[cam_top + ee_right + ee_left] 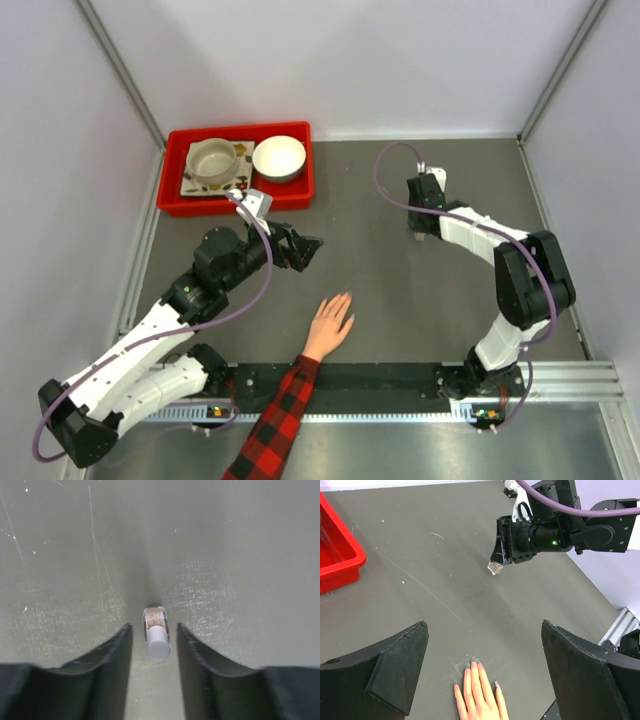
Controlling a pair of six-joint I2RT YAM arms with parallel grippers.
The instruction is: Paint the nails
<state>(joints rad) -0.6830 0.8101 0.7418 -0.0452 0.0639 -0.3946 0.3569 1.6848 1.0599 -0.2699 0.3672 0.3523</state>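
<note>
Pale nails [474, 664], hand [328, 328] lengthwise toward table's [400, 290] far edge

Soft, even light falls from above, leaving only faint shadows on the bench [400, 300]. In the right wrist view the bench carries a pale, grainy glare, and the right pincer [154, 630] looks slightly blurred up close.

Top cam looks down on the whole table [400, 300]. Left wrist cam angles low across it and also catches the hand [330, 322]. Right wrist cam sits super close to the surface.
</note>
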